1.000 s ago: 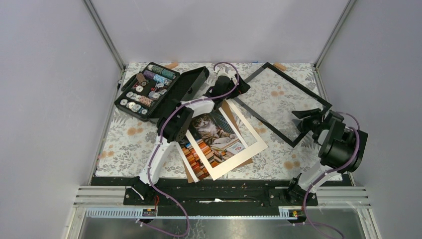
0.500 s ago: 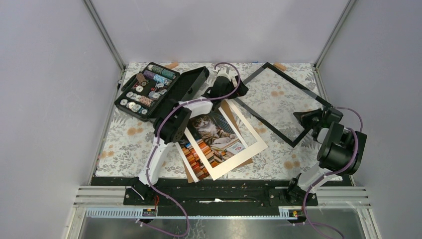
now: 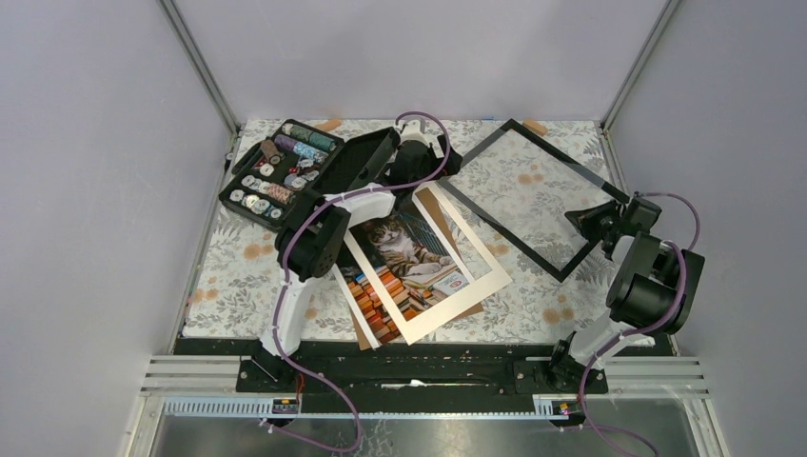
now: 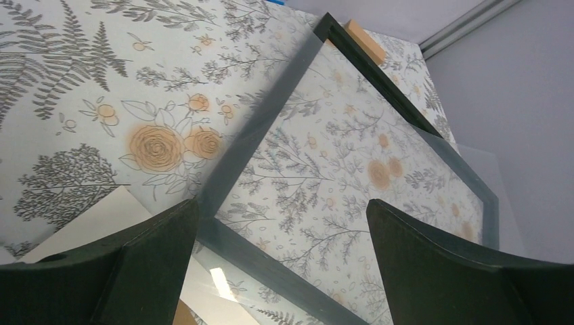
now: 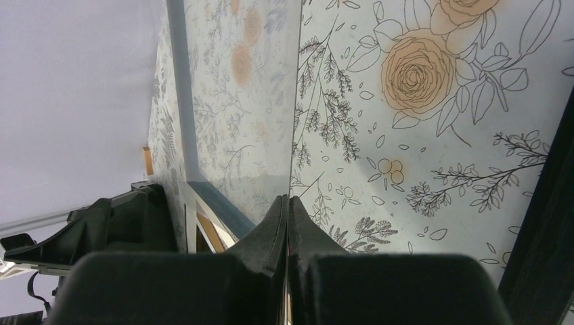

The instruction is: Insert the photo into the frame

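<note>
- Paper photo (image 3: 404, 249) lies mid-table under the cream mat (image 3: 473, 244), likely light and floppy; best taken by its white border.
- Left gripper (image 4: 281, 211) gapes wide; right gripper (image 5: 288, 201) is pinched shut on the clear sheet's edge.

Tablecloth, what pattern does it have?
Grey ferns and orange roses on white tablecloth; clearest in left wrist view.
</note>
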Robot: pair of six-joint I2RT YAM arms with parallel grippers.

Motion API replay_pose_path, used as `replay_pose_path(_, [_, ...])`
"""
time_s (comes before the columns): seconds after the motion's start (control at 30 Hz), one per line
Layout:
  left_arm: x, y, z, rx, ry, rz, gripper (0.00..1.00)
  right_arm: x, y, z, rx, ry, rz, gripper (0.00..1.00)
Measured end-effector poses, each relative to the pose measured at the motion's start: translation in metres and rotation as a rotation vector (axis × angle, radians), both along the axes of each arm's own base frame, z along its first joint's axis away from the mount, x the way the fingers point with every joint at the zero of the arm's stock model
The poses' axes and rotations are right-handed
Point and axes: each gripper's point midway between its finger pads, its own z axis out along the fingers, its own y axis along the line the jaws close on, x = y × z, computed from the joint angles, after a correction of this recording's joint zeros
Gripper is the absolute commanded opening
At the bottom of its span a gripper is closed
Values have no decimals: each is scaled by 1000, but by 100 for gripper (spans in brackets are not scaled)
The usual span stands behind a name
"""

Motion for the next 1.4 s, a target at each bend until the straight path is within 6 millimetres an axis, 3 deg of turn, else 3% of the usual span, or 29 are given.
replay_pose_path(0.3, [1, 5, -5, 11, 7, 20, 99, -2, -8, 4, -23, 1, -11, 0])
replay_pose_path(0.67, [1, 5, -5, 10, 7, 22, 99, 3, -2, 66, -135, -207, 23, 0])
replay_pose_path(1.4, [1, 5, -9, 11, 13, 23, 99, -3, -16, 35, -149, -92, -66, 0])
